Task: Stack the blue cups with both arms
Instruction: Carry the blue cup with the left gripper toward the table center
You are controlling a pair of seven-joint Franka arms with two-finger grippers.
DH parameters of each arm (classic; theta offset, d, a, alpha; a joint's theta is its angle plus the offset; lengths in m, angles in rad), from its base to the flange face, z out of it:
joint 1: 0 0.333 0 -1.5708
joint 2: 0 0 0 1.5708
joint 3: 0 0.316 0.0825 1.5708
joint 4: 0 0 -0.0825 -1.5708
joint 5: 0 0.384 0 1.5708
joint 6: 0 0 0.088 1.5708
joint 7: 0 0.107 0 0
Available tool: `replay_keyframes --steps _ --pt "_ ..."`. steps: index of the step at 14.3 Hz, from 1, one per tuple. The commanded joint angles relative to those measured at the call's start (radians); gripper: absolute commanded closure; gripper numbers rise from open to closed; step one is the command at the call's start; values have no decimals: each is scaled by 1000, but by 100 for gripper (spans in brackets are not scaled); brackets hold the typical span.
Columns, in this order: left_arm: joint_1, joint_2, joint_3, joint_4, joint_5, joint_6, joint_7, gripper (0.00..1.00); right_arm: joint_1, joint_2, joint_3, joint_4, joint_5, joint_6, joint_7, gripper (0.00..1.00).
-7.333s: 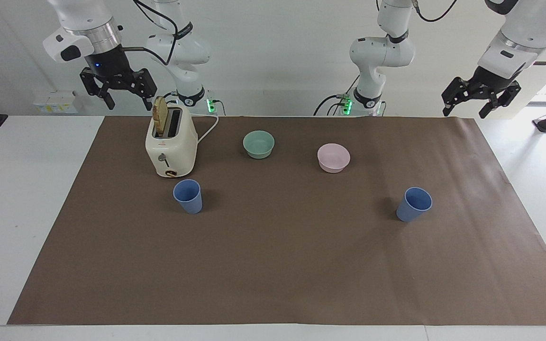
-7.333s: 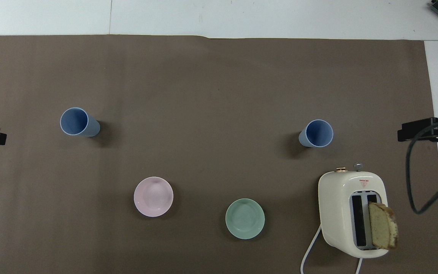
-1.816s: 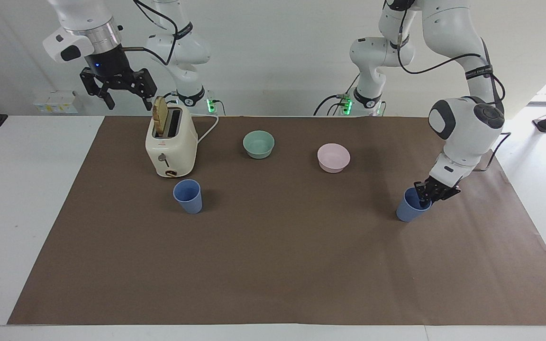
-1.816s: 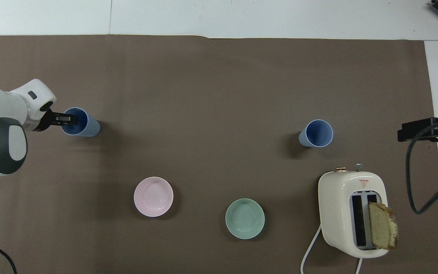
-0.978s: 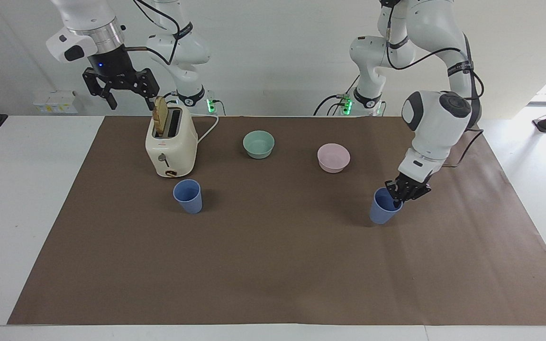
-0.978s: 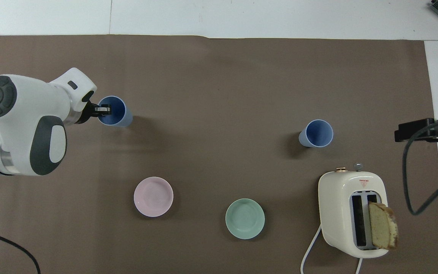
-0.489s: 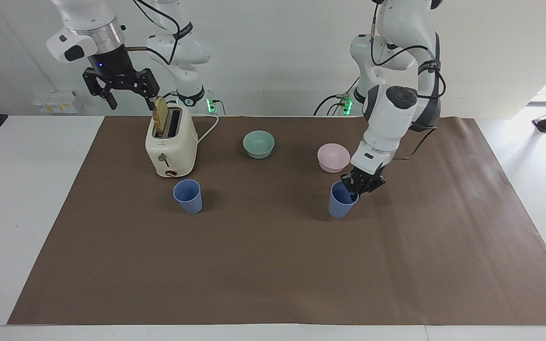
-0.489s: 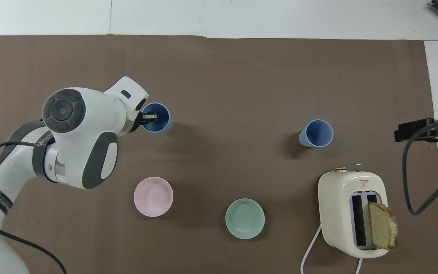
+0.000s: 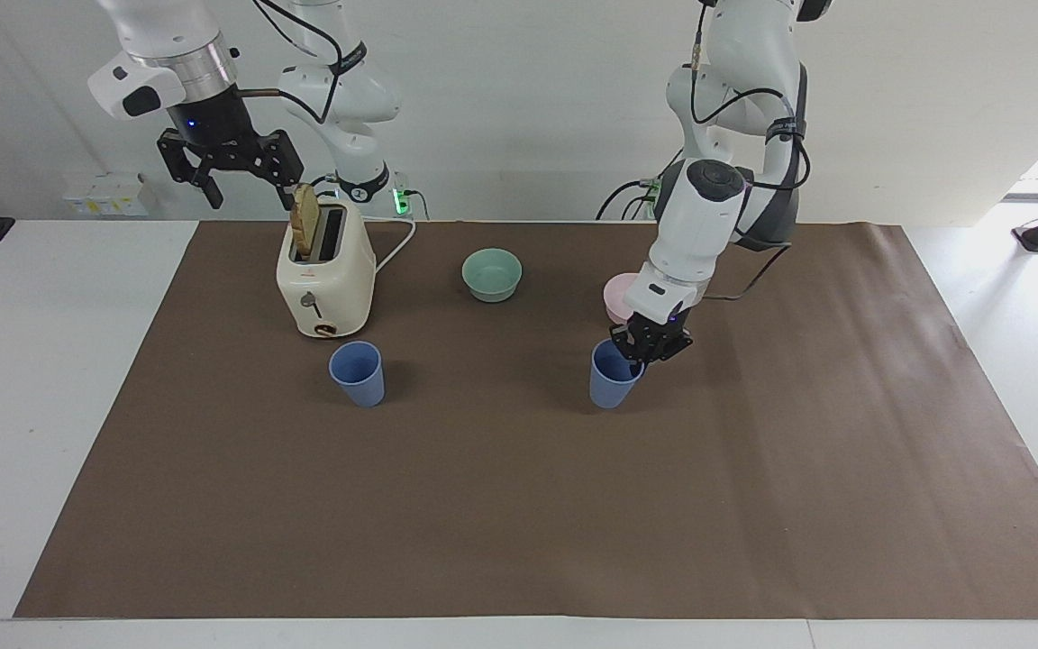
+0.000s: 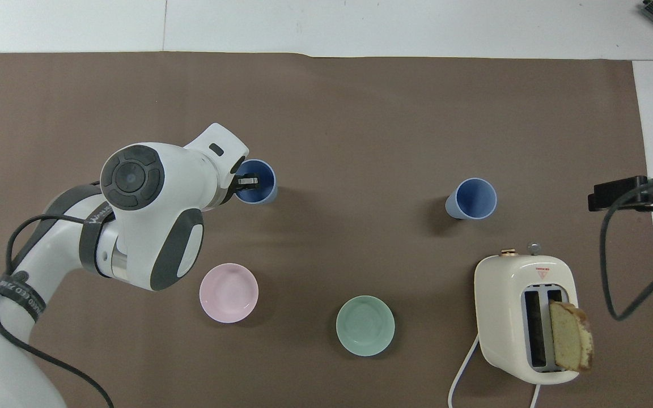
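My left gripper point(image 9: 648, 350) point(image 10: 246, 182) is shut on the rim of one blue cup point(image 9: 611, 379) point(image 10: 261, 182), one finger inside it. That cup hangs upright close over the brown paper, beside the pink bowl; whether its base touches the paper I cannot tell. The other blue cup point(image 9: 357, 373) point(image 10: 472, 199) stands upright and alone on the paper in front of the toaster. My right gripper point(image 9: 249, 189) point(image 10: 632, 195) waits open and empty in the air above the toaster, at the right arm's end of the table.
A cream toaster point(image 9: 325, 281) point(image 10: 525, 317) holds a bread slice point(image 9: 305, 221) sticking up. The teal bowl point(image 9: 492, 274) point(image 10: 365, 326) and the pink bowl point(image 9: 614, 297) point(image 10: 228, 293) stand nearer to the robots than the cups. The left arm partly hides the pink bowl in the facing view.
My left gripper has carried its blue cup from the left arm's end of the table toward the middle, nearer the other cup. The right arm has stayed still.
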Motion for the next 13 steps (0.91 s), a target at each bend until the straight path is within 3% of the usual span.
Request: replay_keyframes --steps 1,9,10,11,13 --pt "-61 38 19 -13 -9 48 -34 100 -4 -10 2 -15 20 12 0 0" --pt "-75 40 14 -22 -10 62 -68 100 -4 -10 4 -16 24 15 5 0" --pt "-75 40 14 -23 -10 61 -68 96 -4 -10 4 -16 24 16 2 0" --pt "-75 39 14 -26 -10 59 -68 90 -2 -10 4 -16 24 18 0 0" --pt "-81 39 11 -25 -16 52 -68 56 -2 -11 4 -18 24 23 -1 0"
